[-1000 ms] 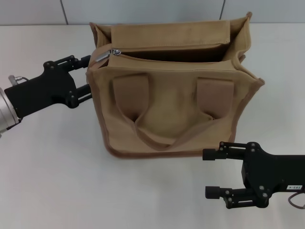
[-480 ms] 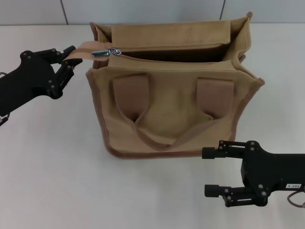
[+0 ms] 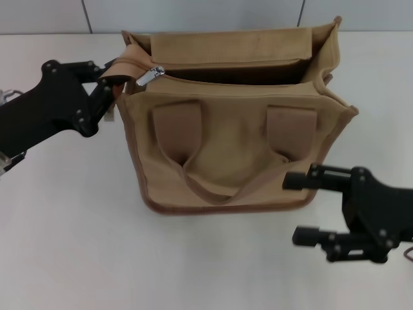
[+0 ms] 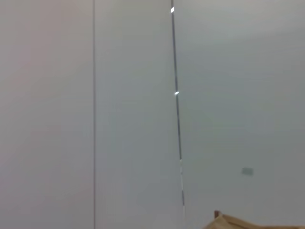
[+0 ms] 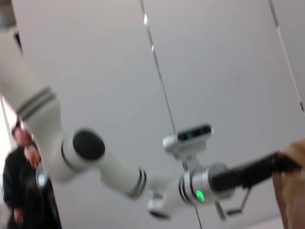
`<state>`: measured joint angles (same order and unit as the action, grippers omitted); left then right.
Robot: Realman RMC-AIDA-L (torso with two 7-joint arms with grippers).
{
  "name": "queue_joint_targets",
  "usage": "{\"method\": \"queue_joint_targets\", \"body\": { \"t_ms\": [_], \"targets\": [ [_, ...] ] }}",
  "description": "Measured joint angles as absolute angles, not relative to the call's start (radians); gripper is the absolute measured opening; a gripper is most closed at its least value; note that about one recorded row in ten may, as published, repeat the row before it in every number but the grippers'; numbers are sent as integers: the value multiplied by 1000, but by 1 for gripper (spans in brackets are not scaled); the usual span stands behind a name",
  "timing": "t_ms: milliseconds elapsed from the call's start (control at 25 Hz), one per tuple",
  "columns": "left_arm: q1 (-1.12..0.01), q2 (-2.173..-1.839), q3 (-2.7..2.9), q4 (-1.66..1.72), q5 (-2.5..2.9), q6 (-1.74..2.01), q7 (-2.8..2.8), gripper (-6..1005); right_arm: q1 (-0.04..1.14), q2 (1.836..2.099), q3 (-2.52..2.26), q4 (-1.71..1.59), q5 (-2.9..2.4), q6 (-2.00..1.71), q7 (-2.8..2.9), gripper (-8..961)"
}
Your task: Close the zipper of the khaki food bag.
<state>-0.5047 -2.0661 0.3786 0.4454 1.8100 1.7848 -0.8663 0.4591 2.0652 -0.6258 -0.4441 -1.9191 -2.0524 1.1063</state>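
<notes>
The khaki food bag [image 3: 232, 142] stands upright in the middle of the white table, handles facing me. Its zipper [image 3: 226, 76] runs along the top and is open, showing the dark inside. The silver pull tab [image 3: 148, 75] sits at the bag's left end. My left gripper [image 3: 105, 81] is at the bag's upper left corner, shut on the tan fabric end tab [image 3: 122, 66] of the zipper. My right gripper [image 3: 290, 208] is open and empty, low beside the bag's front right corner. A bag corner shows in the left wrist view [image 4: 248, 223].
The white table [image 3: 77, 226] spreads around the bag, with a grey wall behind. The right wrist view shows my left arm [image 5: 109, 167], the bag's edge [image 5: 293, 186] and a person [image 5: 21, 181] standing far off.
My left gripper took hold of the zipper's end tab, pulled it out left, then moved back toward the bag. My right gripper rose beside the bag's front right corner.
</notes>
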Motion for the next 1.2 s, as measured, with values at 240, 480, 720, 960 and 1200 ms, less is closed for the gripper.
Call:
{"method": "queue_joint_targets", "body": {
  "t_ms": [240,480,720,960,1200],
  "targets": [
    [-534,-2069,375,430,1808,1797,-865,22,494,2041,-626,-458,-1825,-2064,1316,774],
    [-546,-2069,379,429,1780,1797,-882,22,570,1997,-625,-478,-1717,-2053,1586,774],
    [-573,-2070,380,425,1778,1784,-908,22,632,1991,-633,-555,-1715,-2002,1760,774],
    [-590,-2069,378,403,1760,1758,-924,22,698,1990,-660,-589,-1729,-1905,1875,775],
    [-600,-2071,377,379,1760,1738,-932,22,733,1990,-711,-591,-1736,-1856,1901,775]
  ]
}}
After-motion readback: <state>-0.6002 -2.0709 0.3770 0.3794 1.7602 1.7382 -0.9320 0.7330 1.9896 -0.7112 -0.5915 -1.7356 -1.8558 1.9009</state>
